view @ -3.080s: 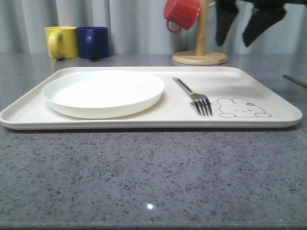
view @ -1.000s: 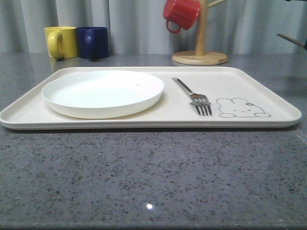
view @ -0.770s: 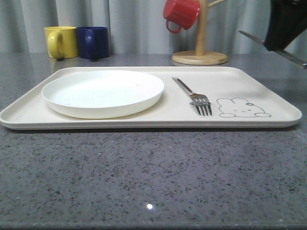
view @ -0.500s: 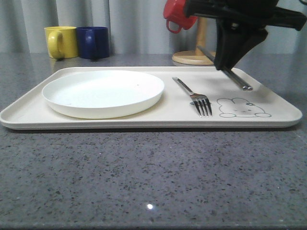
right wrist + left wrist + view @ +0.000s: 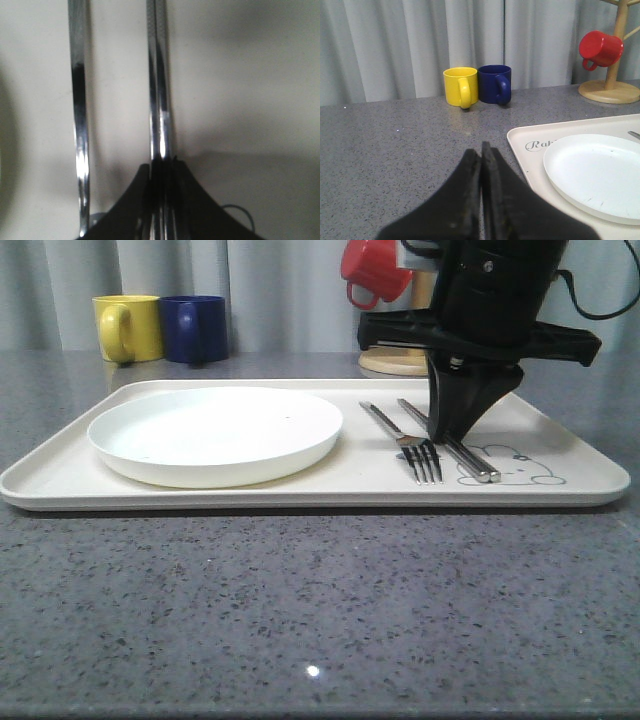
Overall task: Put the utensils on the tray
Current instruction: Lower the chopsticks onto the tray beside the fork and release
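In the front view the nearest thing is bare grey table [image 5: 300, 610] across the lower half of the frame. Above it, mid-frame, lies the tray [image 5: 60, 480], running nearly edge to edge. The plate [image 5: 215, 432] sits on its left half. Right of centre the fork [image 5: 400, 440] lies flat on the tray, tines toward the camera. Just right of the fork, the chopsticks [image 5: 450, 445] lie side by side along it, near ends over the rabbit drawing [image 5: 520, 468]; they look down on the tray or almost so, though contact cannot be confirmed.

The right gripper [image 5: 455, 430] comes down from the upper right of the frame and is clamped on the chopsticks about midway along them. In the right wrist view its fingers [image 5: 150, 200] pinch the pair at the bottom centre, with the fork handle [image 5: 79, 110] parallel at the left.

In the left wrist view the left gripper [image 5: 481, 150] is at bottom centre, jaws pressed together on nothing, over the table beside the tray corner [image 5: 520, 137].

Farthest back: yellow mug [image 5: 128, 328] and blue mug [image 5: 195, 328] upper left, red mug [image 5: 375, 268] on its stand [image 5: 385, 360] at top centre.

By my judgement the task is well along: plate and fork are placed, the chopsticks await release. A spoon remains to be brought, if there is one.
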Controlling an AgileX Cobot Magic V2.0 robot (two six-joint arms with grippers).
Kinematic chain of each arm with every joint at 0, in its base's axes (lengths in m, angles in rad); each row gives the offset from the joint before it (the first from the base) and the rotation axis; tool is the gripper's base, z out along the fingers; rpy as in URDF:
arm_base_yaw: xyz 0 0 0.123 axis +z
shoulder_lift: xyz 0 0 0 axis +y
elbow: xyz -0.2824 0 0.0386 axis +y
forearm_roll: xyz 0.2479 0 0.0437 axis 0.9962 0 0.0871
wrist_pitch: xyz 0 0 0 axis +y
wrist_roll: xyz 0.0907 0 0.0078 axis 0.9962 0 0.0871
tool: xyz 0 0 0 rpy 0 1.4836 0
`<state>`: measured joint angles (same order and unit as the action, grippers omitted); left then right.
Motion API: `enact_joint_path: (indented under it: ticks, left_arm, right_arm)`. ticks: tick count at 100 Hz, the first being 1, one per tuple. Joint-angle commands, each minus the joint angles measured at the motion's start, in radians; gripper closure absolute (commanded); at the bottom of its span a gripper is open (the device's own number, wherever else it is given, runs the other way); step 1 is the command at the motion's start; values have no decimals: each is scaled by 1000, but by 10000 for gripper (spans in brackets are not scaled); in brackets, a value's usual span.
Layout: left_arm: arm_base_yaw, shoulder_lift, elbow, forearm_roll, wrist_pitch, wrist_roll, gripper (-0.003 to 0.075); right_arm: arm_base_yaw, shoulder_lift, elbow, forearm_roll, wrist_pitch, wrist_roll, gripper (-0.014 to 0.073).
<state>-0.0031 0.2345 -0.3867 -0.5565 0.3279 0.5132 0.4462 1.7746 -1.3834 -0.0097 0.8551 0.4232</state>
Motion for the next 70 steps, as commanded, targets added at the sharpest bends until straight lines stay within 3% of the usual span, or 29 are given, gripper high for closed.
enact_joint_path:
  ticks: [1, 19, 51, 70]
  left_arm:
    - [2, 8, -26, -19, -61, -2, 739]
    - [2, 8, -26, -19, -61, -2, 739]
    - [2, 8, -26, -19, -61, -2, 739]
    - [2, 8, -26, -19, -61, -2, 739]
  right_arm:
    - [1, -41, -26, -13, -14, 3, 536]
    - [1, -43, -26, -13, -7, 3, 315]
    - [-13, -155, -28, -90, -4, -2, 305]
    - [-146, -247, -28, -99, 32, -124, 305]
